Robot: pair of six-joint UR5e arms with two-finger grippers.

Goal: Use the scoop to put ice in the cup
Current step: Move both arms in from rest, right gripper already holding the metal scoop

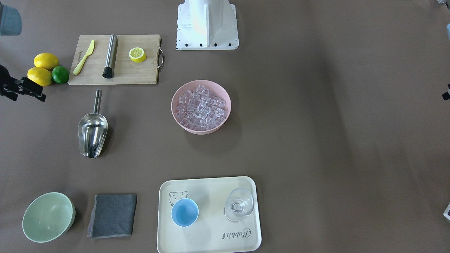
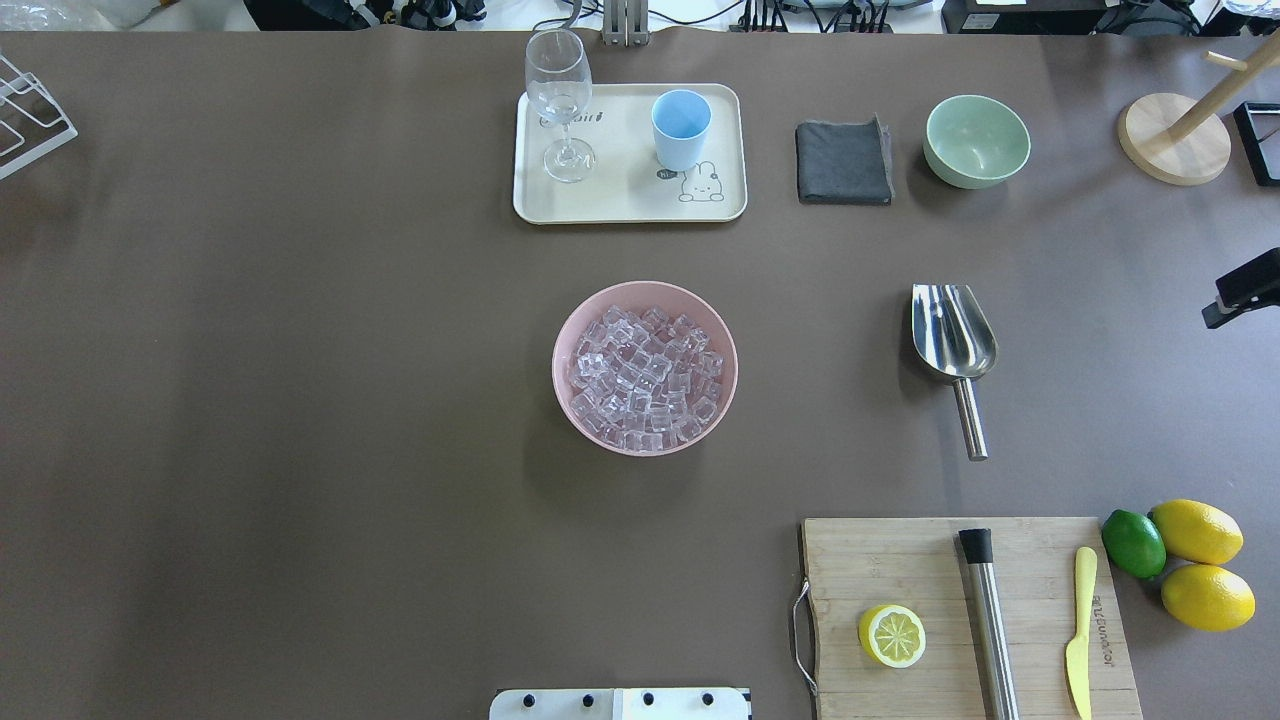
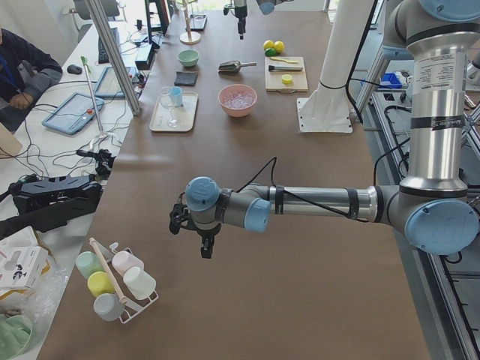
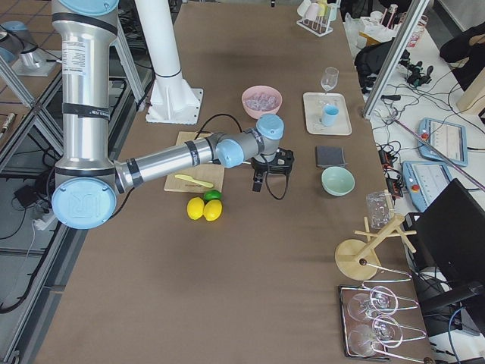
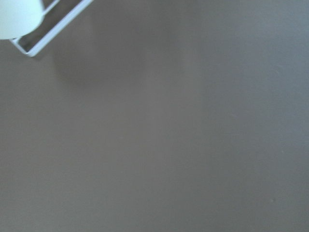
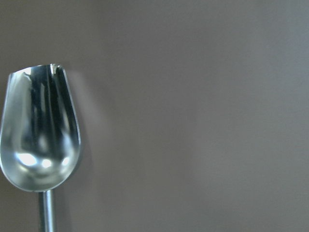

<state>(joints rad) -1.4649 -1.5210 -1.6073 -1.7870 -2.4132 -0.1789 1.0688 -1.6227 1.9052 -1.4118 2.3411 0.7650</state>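
Note:
The steel scoop (image 1: pixel 92 131) (image 2: pixel 953 335) lies on the brown table, trough up, with its handle pointing toward the robot. It fills the left side of the right wrist view (image 6: pixel 41 140). The ice (image 1: pixel 201 107) (image 2: pixel 645 370) is heaped in a pink bowl (image 1: pixel 175 95) at the table's middle. The light-blue cup (image 1: pixel 184 212) (image 2: pixel 681 128) stands upright on a cream tray (image 2: pixel 620 200). My right gripper (image 2: pixel 1225 305) (image 4: pixel 267 180) hovers beside the scoop, apart from it; only part of it shows. My left gripper (image 3: pixel 204 244) hangs over bare table far from these. I cannot tell the state of either gripper.
A clear stemmed glass (image 2: pixel 560 100) shares the tray. A grey cloth (image 2: pixel 845 162) and a pale green bowl (image 2: pixel 977 140) sit beside it. A cutting board (image 2: pixel 900 560) holds a lemon half, a steel cylinder and a yellow knife. Lemons and a lime (image 2: pixel 1133 543) lie next to it.

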